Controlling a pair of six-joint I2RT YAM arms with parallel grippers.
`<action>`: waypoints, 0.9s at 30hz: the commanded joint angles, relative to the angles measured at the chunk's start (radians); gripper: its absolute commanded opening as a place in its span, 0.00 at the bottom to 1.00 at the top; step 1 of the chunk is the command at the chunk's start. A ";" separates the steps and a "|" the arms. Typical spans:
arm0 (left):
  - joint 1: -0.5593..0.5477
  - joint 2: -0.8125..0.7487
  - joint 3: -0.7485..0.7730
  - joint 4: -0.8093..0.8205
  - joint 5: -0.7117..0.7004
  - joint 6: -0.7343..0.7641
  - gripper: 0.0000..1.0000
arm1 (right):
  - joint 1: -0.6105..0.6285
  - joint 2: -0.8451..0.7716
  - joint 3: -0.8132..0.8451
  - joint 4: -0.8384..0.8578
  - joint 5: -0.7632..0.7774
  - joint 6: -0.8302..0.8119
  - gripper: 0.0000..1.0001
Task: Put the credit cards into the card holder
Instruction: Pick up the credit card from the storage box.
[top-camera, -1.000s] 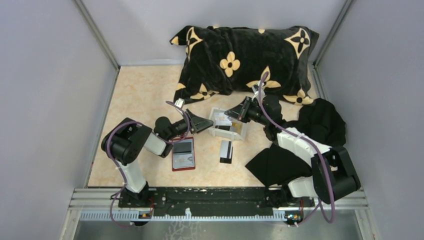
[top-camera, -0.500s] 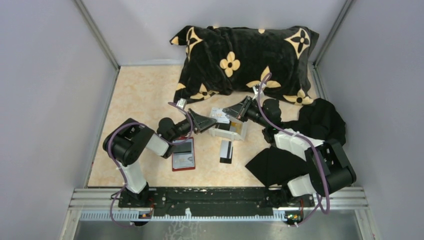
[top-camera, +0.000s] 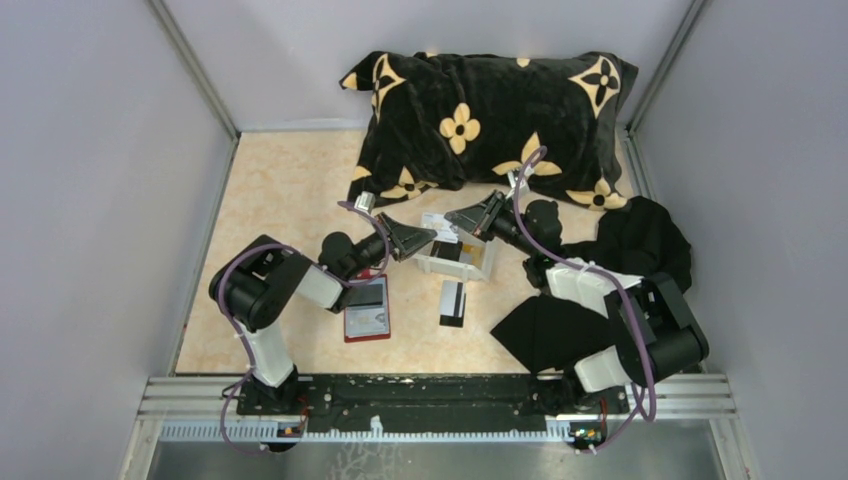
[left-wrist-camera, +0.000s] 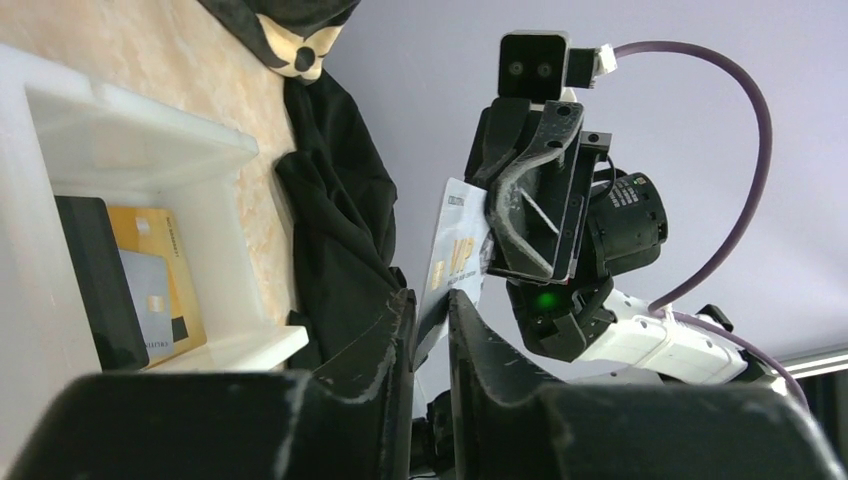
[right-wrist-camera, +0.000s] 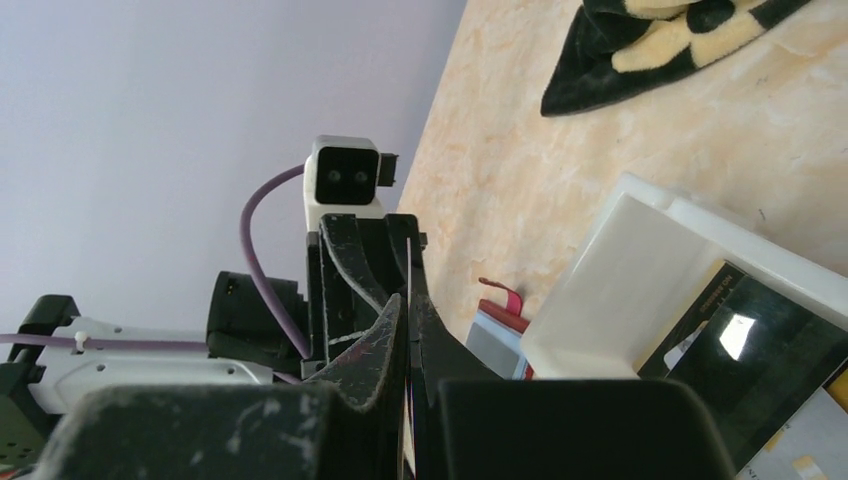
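Note:
Above the white tray (top-camera: 436, 265), a pale credit card (top-camera: 437, 222) hangs between both grippers. My right gripper (top-camera: 452, 216) is shut on its far edge (right-wrist-camera: 409, 300). In the left wrist view the card (left-wrist-camera: 455, 250) dips its lower corner between the fingers of my left gripper (left-wrist-camera: 432, 300), whose jaws stand narrowly apart around it with a gap showing. The red card holder (top-camera: 366, 308) lies open on the table under my left arm. A pale credit card with a black band (top-camera: 452, 302) lies to its right. In the tray sit a black card (left-wrist-camera: 95, 285) and a yellow one (left-wrist-camera: 160, 270).
A black pillow with yellow flowers (top-camera: 490, 110) fills the back of the table. Black cloth (top-camera: 620, 270) lies heaped under and beside my right arm. Grey walls close in both sides.
My left gripper has moved right and up to the card held by my right gripper, and its jaws have narrowed around it. My right gripper has shifted slightly forward.

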 joint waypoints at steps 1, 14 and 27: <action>-0.008 0.010 0.015 0.287 -0.033 -0.007 0.18 | 0.008 0.015 -0.012 0.100 -0.003 0.016 0.00; 0.045 -0.099 -0.123 0.257 -0.058 0.108 0.00 | 0.011 -0.059 0.027 -0.187 0.004 -0.238 0.42; -0.017 -0.799 -0.177 -0.743 -0.394 0.531 0.00 | 0.245 -0.143 0.171 -0.732 0.264 -0.629 0.17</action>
